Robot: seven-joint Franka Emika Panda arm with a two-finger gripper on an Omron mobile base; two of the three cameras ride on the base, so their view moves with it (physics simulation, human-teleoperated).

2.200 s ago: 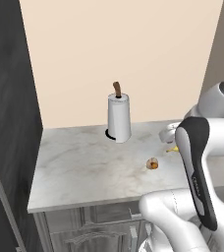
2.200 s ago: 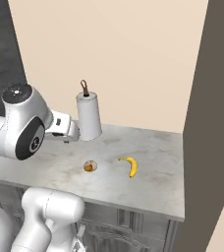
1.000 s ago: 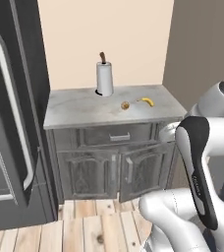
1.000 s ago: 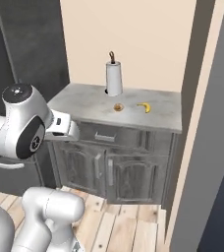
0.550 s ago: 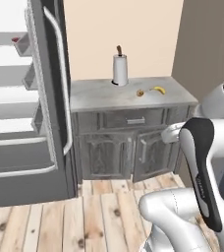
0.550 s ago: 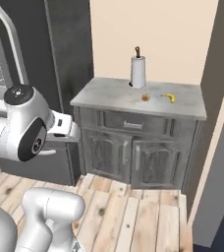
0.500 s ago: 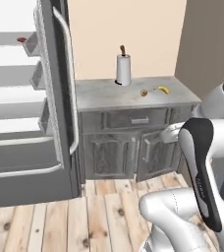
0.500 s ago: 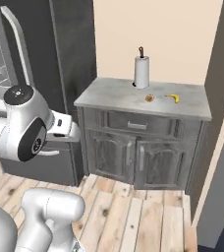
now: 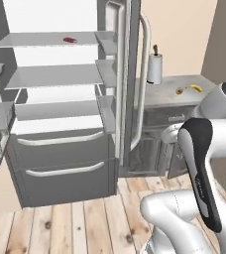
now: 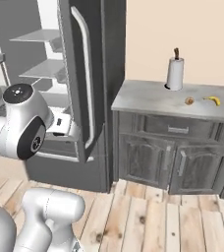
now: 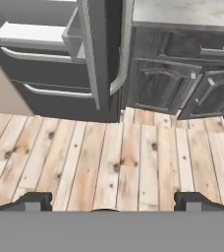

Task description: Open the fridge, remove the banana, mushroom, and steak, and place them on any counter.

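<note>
The fridge [image 9: 60,163] stands open, its white shelves and two lower drawers showing. The steak [image 9: 69,39], a small red piece, lies on the top shelf. To the fridge's right is the counter [image 9: 169,87], where the banana [image 9: 196,88] and the mushroom [image 9: 179,91] lie side by side. From the right base the banana [image 10: 212,100] and mushroom [image 10: 188,101] rest on the counter [image 10: 148,96] beside the open fridge door [image 10: 104,59]. My gripper [image 11: 113,202] is open and holds nothing. It hangs over the wooden floor, well short of the fridge [image 11: 45,74] and counter [image 11: 182,12].
A paper towel roll [image 9: 154,69] stands at the back of the counter, also seen as the roll [image 10: 175,73]. The open right fridge door [image 9: 130,74] with its long handle juts out between fridge interior and cabinets [image 11: 182,83]. Plank floor [image 11: 133,157] lies in front.
The base has turned left and backed off, so the whole scene has shifted. The open fridge interior now faces the cameras and the counter sits to the right. The gripper stays open.
</note>
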